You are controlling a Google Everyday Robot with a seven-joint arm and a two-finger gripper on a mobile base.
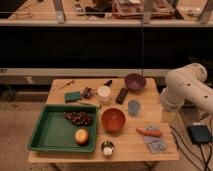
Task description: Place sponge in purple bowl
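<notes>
The flat teal-green sponge [72, 96] lies upper left on the wooden worktop [127, 149], well apart from the round dark purple bowl [135, 81]. The hand [168, 112] hangs at right; I cannot tell its opening. Best approach the sponge from above, squarely.

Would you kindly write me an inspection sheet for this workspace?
Surface: wooden table, crowded.
Job's things: sponge at back left, just beyond the tray; purple bowl at back right, well apart from it.
Clutter: green tray holding grapes and a round fruit; orange bowl, blue cup, white cup, carrot, cloth.
Gripper: opening can't be told; arm at the table's right.
Cables: black, on the floor, right.
Surroundings: dark bench behind.
</notes>
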